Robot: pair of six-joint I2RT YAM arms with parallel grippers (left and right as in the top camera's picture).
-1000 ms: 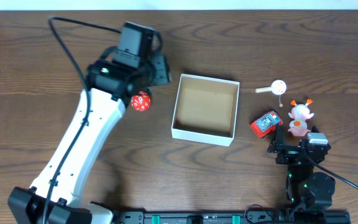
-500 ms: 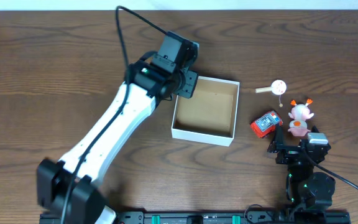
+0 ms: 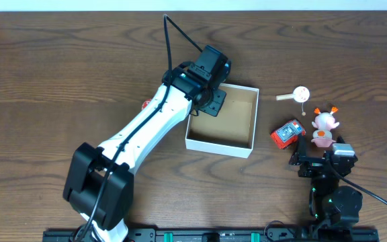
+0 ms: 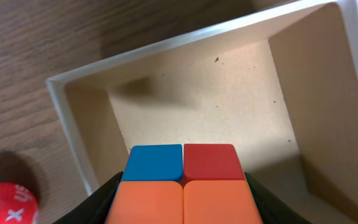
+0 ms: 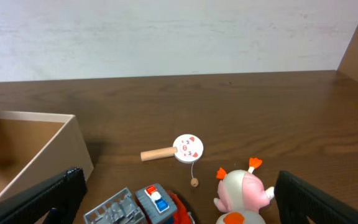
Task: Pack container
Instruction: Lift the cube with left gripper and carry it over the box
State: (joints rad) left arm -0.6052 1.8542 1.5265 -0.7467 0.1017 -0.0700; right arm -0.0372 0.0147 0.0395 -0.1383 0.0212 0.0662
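**Cardboard-lined box (image 3: 218,146) under the left gripper (image 3: 212,106)**

We see the white-walled box sitting mid-table, tan inside. The left gripper hangs over its upper left corner, clamped on a cube (image 4: 182,180) with blue, red and orange tiles above the box floor. A red die (image 4: 5,202) lies on the wood just outside the left wall. The right gripper (image 3: 320,153) rests at the right, fingers spread wide, near a red toy car (image 3: 287,133), a pink figure (image 3: 324,126) and a small rattle (image 3: 299,93).

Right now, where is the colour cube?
Left wrist view shows the colour cube gripped in the left tool, over the left side of the container; the red die lies on the table outside that left wall.
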